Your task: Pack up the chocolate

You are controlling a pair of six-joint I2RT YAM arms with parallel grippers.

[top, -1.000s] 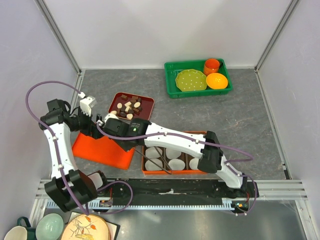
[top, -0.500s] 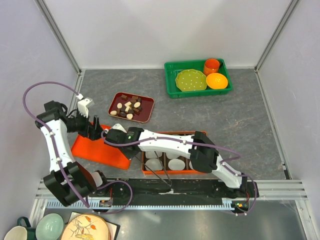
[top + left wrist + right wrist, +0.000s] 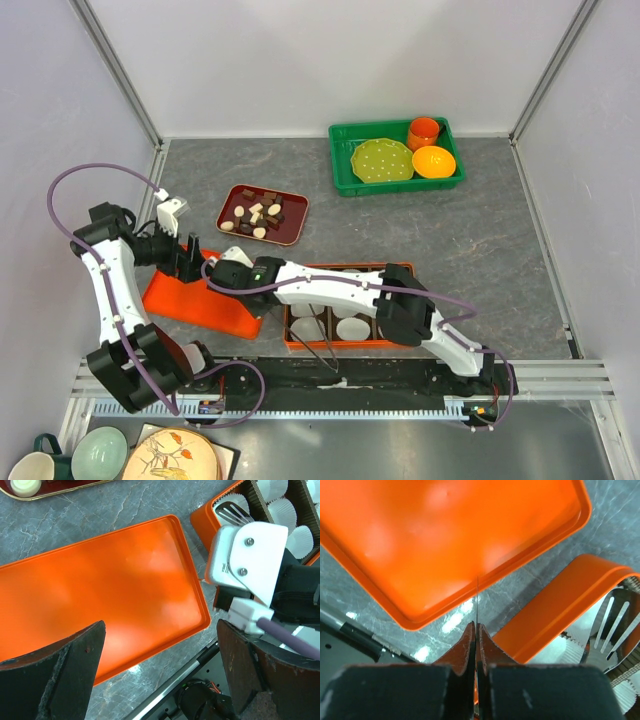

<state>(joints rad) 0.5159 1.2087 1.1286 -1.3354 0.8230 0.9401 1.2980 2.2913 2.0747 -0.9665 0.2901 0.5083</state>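
While the grey table [image 3: 480, 250] is taking up most of what I'm seeing, the two arms are crowding its near left side. The right arm [image 3: 330, 285] is lying stretched leftward over the orange box [image 3: 320, 345], and the left arm [image 3: 110, 290] is standing bent at the left edge.

Under both wrists a flat orange tray [image 3: 195, 300] is lying at a slant, just left of the orange box; the two look apart, with a strip of table showing between them in the right wrist view. The box is sitting at the near edge, holding white paper cups [image 3: 352, 327] in its compartments. Far right, a green basket [image 3: 345, 188] is standing well apart from all this.

Beyond the flat tray, a dark red tray [image 3: 295, 215] is sitting on the table, and the chocolate [image 3: 258, 212] is lying on it, brown cubes and cream ovals mixed together.

The left gripper [image 3: 161, 625] is hanging over the flat orange tray with its fingers spread wide and nothing between them. The right gripper [image 3: 476, 627] is hanging above the near right edge of that same tray, its fingers pressed flat together. A hair-thin line is showing just past the tips; I can't tell what it is, or whether anything is being pinched.
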